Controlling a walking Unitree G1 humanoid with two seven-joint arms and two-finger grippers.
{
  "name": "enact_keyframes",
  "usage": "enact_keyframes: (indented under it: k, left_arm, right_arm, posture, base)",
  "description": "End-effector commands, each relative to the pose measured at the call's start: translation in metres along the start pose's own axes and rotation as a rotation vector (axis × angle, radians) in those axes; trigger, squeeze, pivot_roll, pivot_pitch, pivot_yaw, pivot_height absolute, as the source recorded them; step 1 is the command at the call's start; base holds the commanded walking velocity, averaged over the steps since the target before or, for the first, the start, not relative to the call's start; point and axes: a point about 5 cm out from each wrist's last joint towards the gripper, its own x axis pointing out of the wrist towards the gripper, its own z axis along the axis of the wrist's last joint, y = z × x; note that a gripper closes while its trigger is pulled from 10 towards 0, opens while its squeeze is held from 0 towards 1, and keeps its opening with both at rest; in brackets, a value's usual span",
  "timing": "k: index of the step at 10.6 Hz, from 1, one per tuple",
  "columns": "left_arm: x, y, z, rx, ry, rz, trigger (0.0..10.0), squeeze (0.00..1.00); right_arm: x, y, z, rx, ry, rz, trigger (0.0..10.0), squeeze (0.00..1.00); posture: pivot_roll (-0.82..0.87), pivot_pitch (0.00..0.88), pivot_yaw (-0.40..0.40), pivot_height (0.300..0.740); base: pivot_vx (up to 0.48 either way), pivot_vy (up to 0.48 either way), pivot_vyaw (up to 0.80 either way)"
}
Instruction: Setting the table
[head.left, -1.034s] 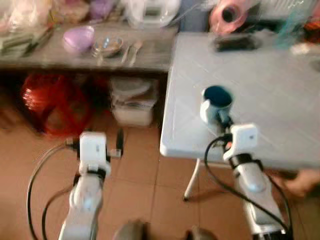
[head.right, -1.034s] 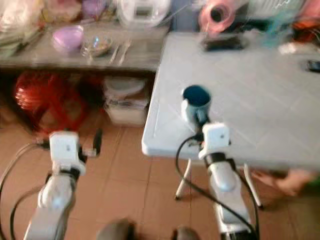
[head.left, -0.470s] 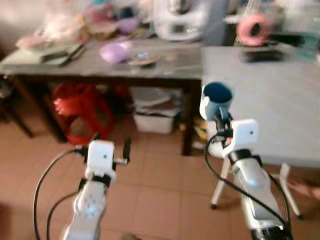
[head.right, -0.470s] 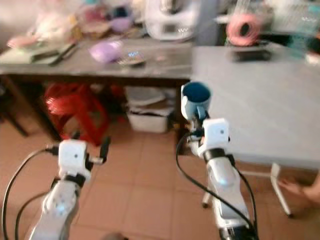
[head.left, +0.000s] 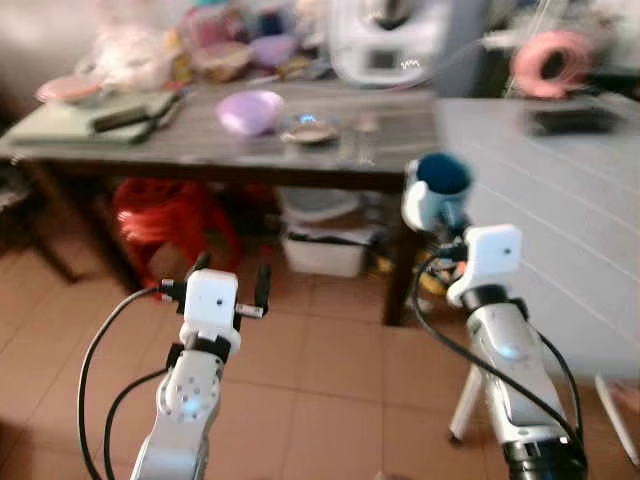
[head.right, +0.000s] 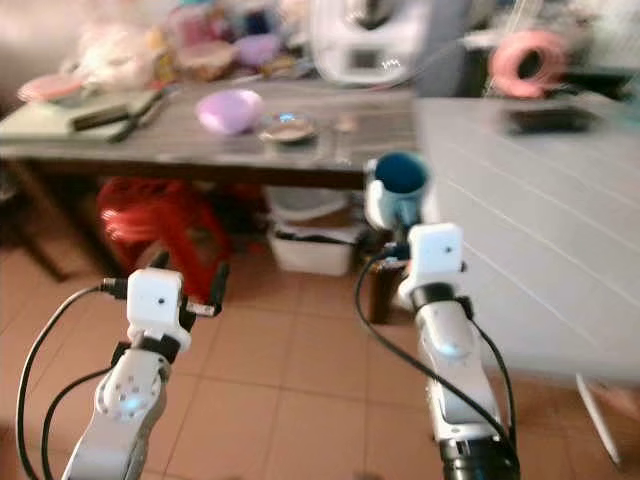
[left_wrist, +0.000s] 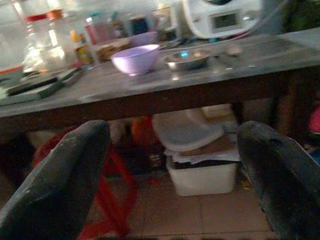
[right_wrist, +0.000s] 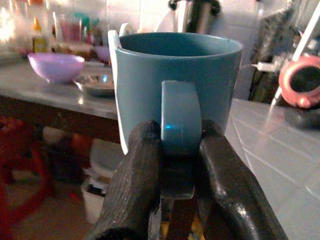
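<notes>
My right gripper (head.left: 448, 232) is shut on the handle of a blue mug (head.left: 436, 190), holding it upright in the air beside the near-left corner of the white table (head.left: 570, 200). In the right wrist view the two black fingers (right_wrist: 137, 185) pinch the blue mug's (right_wrist: 175, 85) handle. My left gripper (head.left: 228, 280) hangs open over the tiled floor, nothing between its fingers (left_wrist: 60, 185). On the dark side table (head.left: 200, 150) lie a purple bowl (head.left: 249, 109) and a small metal dish (head.left: 309, 128).
A white appliance (head.left: 385, 45) and cluttered jars stand at the back of the side table. Under it sit a red stool (head.left: 165, 220) and a white lidded box (head.left: 325, 245). A pink tape roll (head.left: 552, 62) and a dark object (head.left: 570, 120) lie on the white table.
The camera has swung left, so the white table has slid rightward and the side table fills more of the view. The mug stays held in my right gripper.
</notes>
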Motion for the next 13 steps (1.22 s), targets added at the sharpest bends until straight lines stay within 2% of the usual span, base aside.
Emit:
enact_keyframes:
  k: [1, 2, 3, 5, 7, 9, 10, 13]
  left_arm:
    - [-0.003, 0.003, -0.002, 0.004, 0.01, -0.013, 10.0, 0.0]
    - [-0.003, 0.002, -0.001, -0.001, 0.006, -0.016, 10.0, 0.0]
    - [0.001, 0.002, 0.001, -0.001, -0.003, -0.022, 10.0, 0.0]
    - [0.004, -0.001, 0.004, 0.002, -0.02, -0.044, 10.0, 0.0]
    - [0.002, -0.007, 0.008, 0.005, -0.034, -0.085, 10.0, 0.0]
    - [0.003, -0.005, 0.008, 0.005, -0.034, -0.078, 10.0, 0.0]
    - [0.007, -0.003, 0.013, 0.004, -0.05, -0.073, 10.0, 0.0]
    - [0.01, -0.005, 0.025, 0.012, -0.092, -0.096, 10.0, 0.0]
  right_arm:
    - [0.002, 0.008, -0.002, -0.017, 0.011, 0.013, 10.0, 0.0]
    - [0.0, 0.01, -0.005, 0.058, 0.035, 0.036, 10.0, 0.0]
    - [0.002, 0.012, -0.005, 0.038, 0.034, 0.011, 10.0, 0.0]
    - [0.005, 0.015, -0.002, 0.008, 0.038, 0.042, 10.0, 0.0]
    - [0.008, 0.01, 0.002, 0.047, 0.02, 0.022, 10.0, 0.0]
    - [0.013, 0.013, 0.005, 0.048, 0.003, 0.027, 10.0, 0.0]
    - [0.019, 0.014, 0.016, 0.047, -0.04, 0.046, 10.0, 0.0]
    - [0.029, 0.001, 0.025, 0.03, -0.068, -0.013, 10.0, 0.0]
  posture:
    - [0.04, 0.006, 0.047, 0.74]
    - [0.04, 0.009, 0.049, 0.74]
    - [0.04, 0.01, 0.048, 0.74]
    - [0.04, 0.017, 0.045, 0.74]
    - [0.04, 0.034, 0.045, 0.74]
    - [0.05, 0.044, 0.041, 0.74]
    - [0.05, 0.049, 0.041, 0.74]
    - [0.03, 0.077, 0.036, 0.74]
  base:
    - [0.454, 0.0, 0.0]
    - [0.461, 0.0, 0.0]
    - [0.461, 0.0, 0.0]
    - [0.472, 0.0, 0.0]
    - [0.48, 0.0, 0.0]
    - [0.48, 0.0, 0.0]
    - [0.48, 0.0, 0.0]
    - [0.48, 0.0, 0.0]
